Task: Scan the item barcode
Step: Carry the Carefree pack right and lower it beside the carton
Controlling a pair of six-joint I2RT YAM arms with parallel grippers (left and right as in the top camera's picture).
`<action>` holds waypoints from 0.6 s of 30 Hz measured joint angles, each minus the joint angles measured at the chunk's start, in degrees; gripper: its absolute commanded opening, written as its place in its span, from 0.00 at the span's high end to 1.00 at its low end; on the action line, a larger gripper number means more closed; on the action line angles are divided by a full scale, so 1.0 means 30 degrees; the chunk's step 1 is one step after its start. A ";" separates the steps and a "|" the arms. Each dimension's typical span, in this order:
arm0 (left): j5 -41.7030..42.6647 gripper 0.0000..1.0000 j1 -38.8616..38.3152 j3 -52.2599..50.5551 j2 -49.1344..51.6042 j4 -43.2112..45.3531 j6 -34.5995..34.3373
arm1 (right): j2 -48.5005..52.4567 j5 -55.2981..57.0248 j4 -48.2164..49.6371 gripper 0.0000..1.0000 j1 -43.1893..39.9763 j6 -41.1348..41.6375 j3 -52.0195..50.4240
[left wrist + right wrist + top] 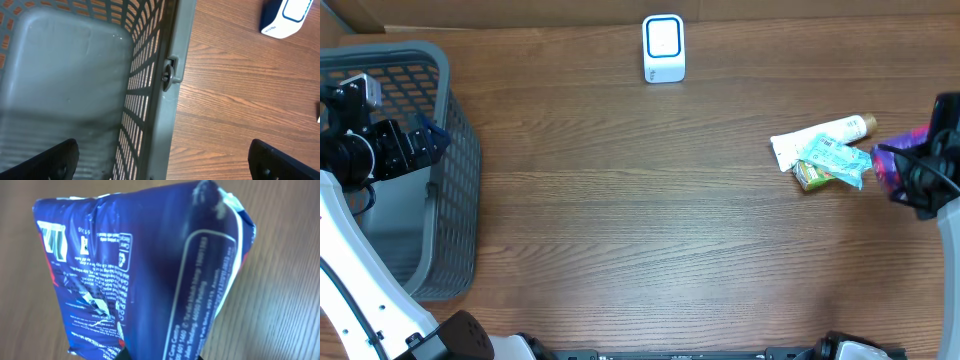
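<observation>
A dark blue packet (140,265) with white print fills the right wrist view, crumpled, printed back toward the camera. My right gripper (160,356) is shut on its lower edge, holding it above the wood table. From overhead the packet (887,160) and right gripper (910,175) sit at the far right edge. The white and blue scanner (663,48) stands upright at the back middle, far from the packet. No barcode is legible. My left gripper (428,138) hangs open over the grey basket, its jaws straddling the basket's right wall (172,75), nothing between them.
A grey mesh basket (460,170) takes up the left end of the table. A white tube (820,137), a teal sachet (835,158) and a small green packet (810,178) lie piled just left of the right gripper. The scanner (287,17) shows in the left wrist view's top right.
</observation>
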 measured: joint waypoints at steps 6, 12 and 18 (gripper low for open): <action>0.0000 0.00 0.0000 0.0000 0.0000 0.0007 0.0000 | 0.0372 -0.0787 0.1814 0.82 -0.0408 0.1464 -0.3140; 0.0007 0.01 0.0000 0.0000 0.0000 -0.0007 0.0000 | 0.0372 -0.1013 0.2608 0.29 -0.0408 0.1960 -0.3599; 0.0000 0.00 0.0000 0.0000 0.0000 -0.0007 0.0000 | 0.0372 -0.1719 0.3453 0.15 -0.0408 0.0947 -0.3606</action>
